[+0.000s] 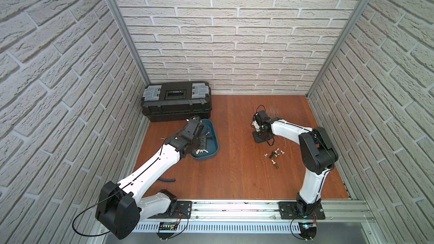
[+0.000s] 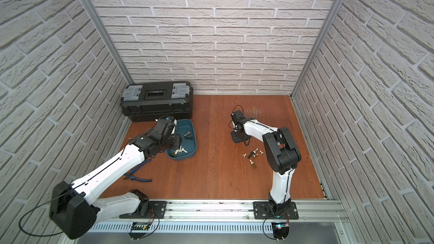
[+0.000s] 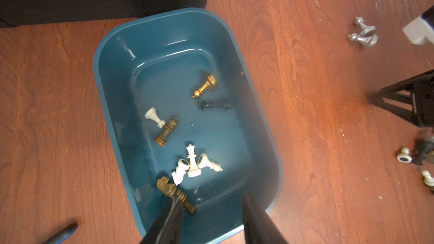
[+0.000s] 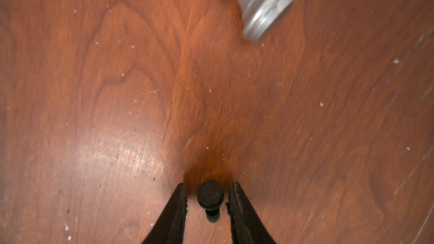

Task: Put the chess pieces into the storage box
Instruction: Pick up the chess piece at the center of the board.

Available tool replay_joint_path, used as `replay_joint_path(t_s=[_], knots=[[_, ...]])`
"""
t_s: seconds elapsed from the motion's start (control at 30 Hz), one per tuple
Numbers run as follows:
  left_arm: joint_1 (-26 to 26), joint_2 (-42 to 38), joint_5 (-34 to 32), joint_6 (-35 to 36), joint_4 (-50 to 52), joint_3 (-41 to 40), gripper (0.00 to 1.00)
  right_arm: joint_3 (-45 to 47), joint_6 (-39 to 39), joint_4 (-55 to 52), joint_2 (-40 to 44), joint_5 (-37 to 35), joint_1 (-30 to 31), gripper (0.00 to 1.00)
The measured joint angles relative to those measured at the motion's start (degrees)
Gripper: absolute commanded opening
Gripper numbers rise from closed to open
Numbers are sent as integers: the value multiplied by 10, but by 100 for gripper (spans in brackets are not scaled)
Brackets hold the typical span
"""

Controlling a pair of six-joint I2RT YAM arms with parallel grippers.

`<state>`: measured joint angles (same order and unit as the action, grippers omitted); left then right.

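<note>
Left gripper point(image 3: 209, 198) hangs over storage box point(image 3: 110, 50) beside black toolbox point(image 1: 176, 100), jaws wide apart, clamping nothing. One finger overlaps brown knight point(image 3: 168, 187) lying inside among other chess pieces point(image 3: 192, 163). Right gripper point(image 4: 207, 184) stands narrowly parted, straddling black piece point(image 4: 210, 195) on table point(image 4: 117, 90), with slim gaps either side.

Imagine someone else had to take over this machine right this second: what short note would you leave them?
Left gripper: open and empty, over the storage box.
Right gripper: open, jaws either side of a black piece on the table, not yet pinching it.
Done: nine chess pieces lie in the box.
Left: the black piece, two silver pawns close by, and a loose cluster of about six more, all on the table.
</note>
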<state>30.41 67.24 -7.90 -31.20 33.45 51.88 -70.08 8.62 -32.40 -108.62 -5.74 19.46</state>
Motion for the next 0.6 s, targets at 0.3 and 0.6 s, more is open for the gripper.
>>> replay_joint_path(t_s=[0.3,0.6], knots=[[0,-8,0,-5,0,-9,46,3,10,4,0,9,0,27],[0,-19,0,-8,0,-9,46,3,9,4,0,15,0,20]])
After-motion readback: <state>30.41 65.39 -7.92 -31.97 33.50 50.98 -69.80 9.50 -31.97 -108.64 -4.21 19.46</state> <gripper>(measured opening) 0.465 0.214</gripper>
